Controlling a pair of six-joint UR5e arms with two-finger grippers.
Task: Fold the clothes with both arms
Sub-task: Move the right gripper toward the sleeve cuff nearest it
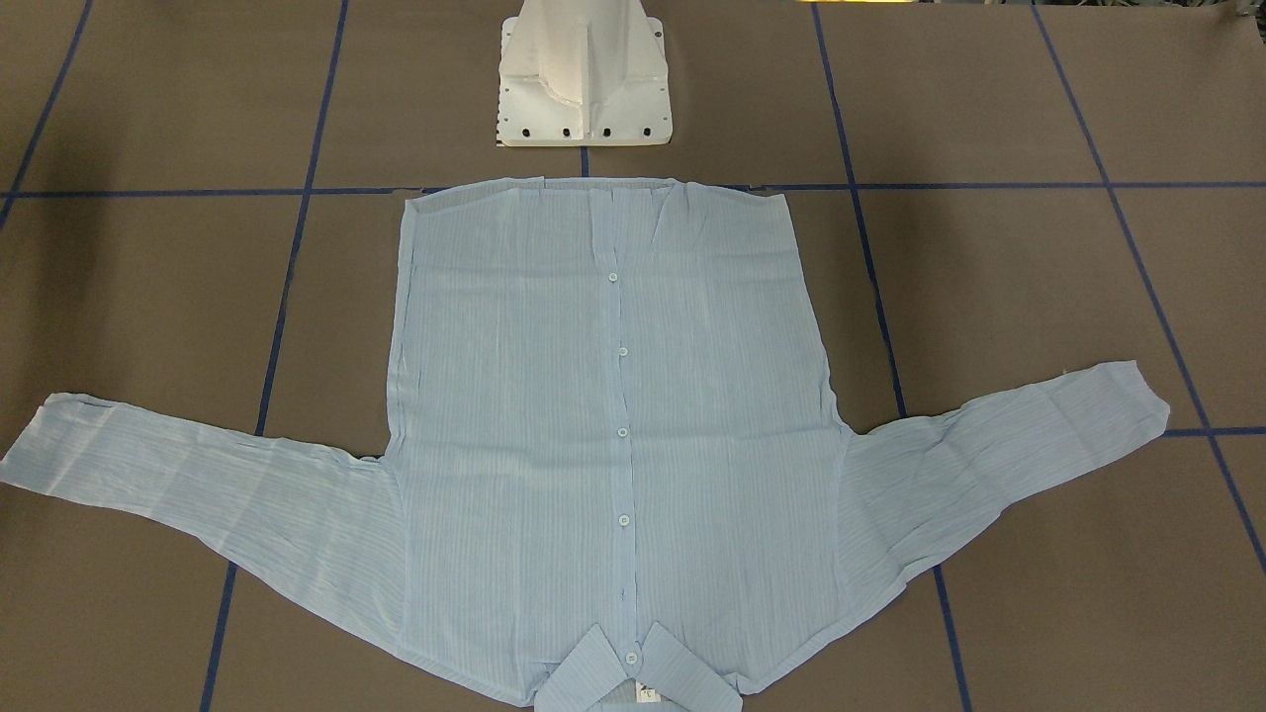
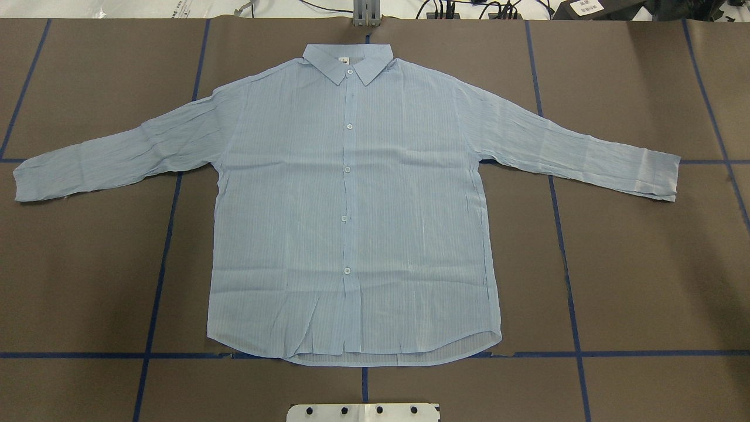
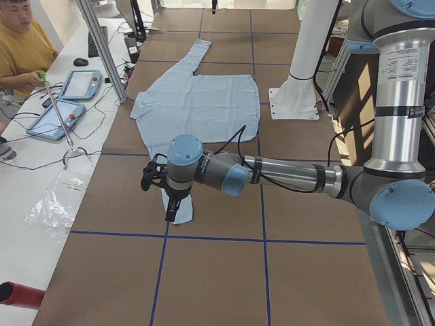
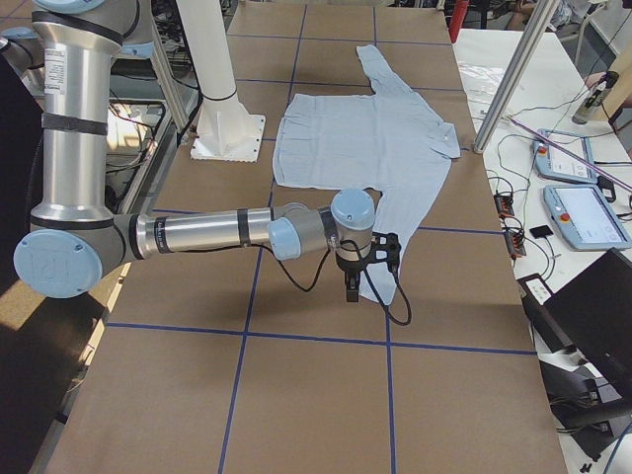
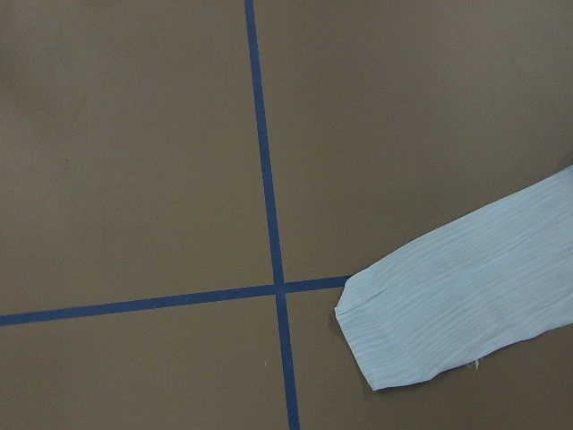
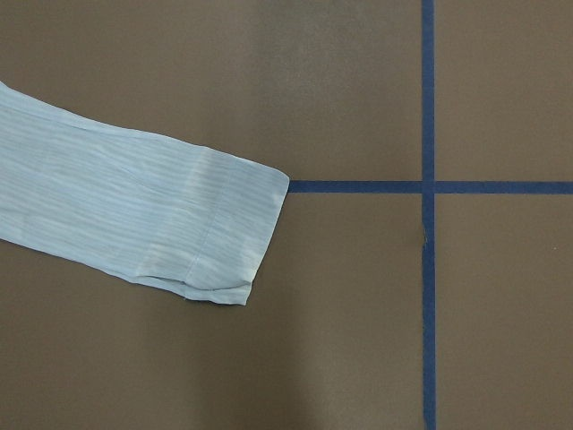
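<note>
At the very start of the job, with no fold made yet. Spread flat and face up in the middle of the brown table with blue tape lines (image 2: 644, 264): the thin, light blue, striped button-up shirt (image 2: 351, 205). Collar on the far side from the white robot stand (image 1: 584, 79), hem close to it, both long sleeves stretched out to the sides.

Hanging over the end of the left-side sleeve (image 5: 421, 313): the black two-finger left gripper (image 3: 170, 214). Hanging over the end of the right-side sleeve (image 6: 179, 224): the black two-finger right gripper (image 4: 352, 294). Not touching the cloth, by the look of it. Cannot tell if either pair of jaws is wide or closed, being seen only from the side views.

Next, most likely: go down on both cuffs together, pinch only the thin cloth, lift a little, and carry each sleeve in over the body. Best done with a soft, even pull, or the shirt may slide and wrinkle.
</note>
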